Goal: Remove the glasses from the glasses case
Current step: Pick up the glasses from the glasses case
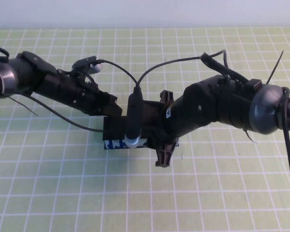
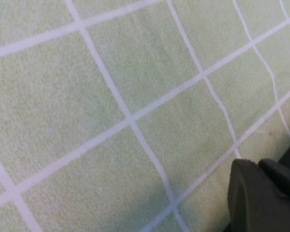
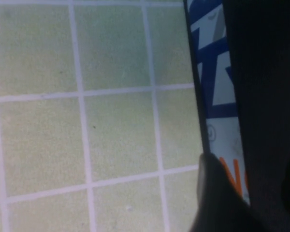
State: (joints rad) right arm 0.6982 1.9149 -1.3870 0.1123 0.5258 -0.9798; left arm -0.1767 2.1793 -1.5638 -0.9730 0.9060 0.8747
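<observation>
The glasses case [image 1: 117, 137] lies at the table's middle, mostly covered by both arms. Its white side with blue marks [image 1: 113, 144] faces the near edge. In the right wrist view that side [image 3: 217, 92] shows blue and orange print, with black case beside it. My right gripper [image 1: 157, 128] is over the case, and part of it [image 3: 222, 203] lies against the white side. My left gripper [image 1: 113, 112] is at the case's far left end; only a dark part of it [image 2: 261, 198] shows above the cloth. The glasses are hidden. I cannot tell whether the lid is up.
A light green cloth with a white grid [image 1: 63, 183] covers the table. Camera cables [image 1: 174, 62] arc over the middle. A pale wall [image 1: 145, 12] runs along the far edge.
</observation>
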